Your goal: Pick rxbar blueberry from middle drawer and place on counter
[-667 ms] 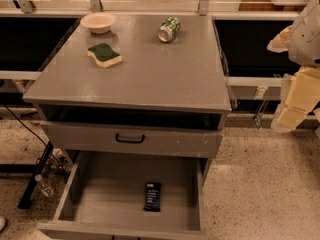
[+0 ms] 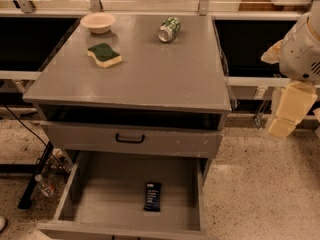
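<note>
Bar (image 2: 153,196) lies flat in the open drawer (image 2: 110,194), toward its front; gripper (image 2: 281,126) hangs right of the worktop (image 2: 150,69), its state unclear. Best descend vertically, spanning the bar's narrow width.

arm (image 2: 302,48) at right edge of view, gripper (image 2: 283,123) hanging down, mid-height

The bar (image 2: 153,196) lies in the open drawer (image 2: 111,184), near its front. Above, on the counter (image 2: 150,79): bowl (image 2: 98,22) back left, sponge (image 2: 104,55) before it, can (image 2: 169,29) further right. The gripper (image 2: 282,124), seemingly, hangs right of the counter.
</note>
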`<state>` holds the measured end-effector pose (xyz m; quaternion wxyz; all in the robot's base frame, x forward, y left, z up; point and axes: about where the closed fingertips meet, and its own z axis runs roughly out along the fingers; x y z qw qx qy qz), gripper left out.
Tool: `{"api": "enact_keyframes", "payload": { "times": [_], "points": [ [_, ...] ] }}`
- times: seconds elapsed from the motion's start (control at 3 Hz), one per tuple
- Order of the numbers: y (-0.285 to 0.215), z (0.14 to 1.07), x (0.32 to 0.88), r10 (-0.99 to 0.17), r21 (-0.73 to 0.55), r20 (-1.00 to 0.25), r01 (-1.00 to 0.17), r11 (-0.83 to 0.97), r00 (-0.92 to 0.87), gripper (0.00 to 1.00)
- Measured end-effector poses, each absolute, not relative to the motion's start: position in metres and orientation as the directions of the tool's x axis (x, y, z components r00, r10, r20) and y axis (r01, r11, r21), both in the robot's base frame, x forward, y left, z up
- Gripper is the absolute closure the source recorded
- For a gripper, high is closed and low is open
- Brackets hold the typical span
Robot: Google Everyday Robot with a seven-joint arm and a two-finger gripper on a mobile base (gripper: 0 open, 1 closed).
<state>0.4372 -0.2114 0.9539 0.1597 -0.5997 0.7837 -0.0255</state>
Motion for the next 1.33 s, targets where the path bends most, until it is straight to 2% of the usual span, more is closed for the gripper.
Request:
{"api": "enact_keyframes", "payload": {
  "times": [1.0,1.33],
  "points": [
    [-0.213,0.867,0.431,-0.931,-0.098,-0.19,-0.937,0.335,-0.313,0.0],
    [-0.213,0.866,0.43,-0.93,-0.096,-0.19,-0.937,0.336,-0.315,0.0]
  ]
}}
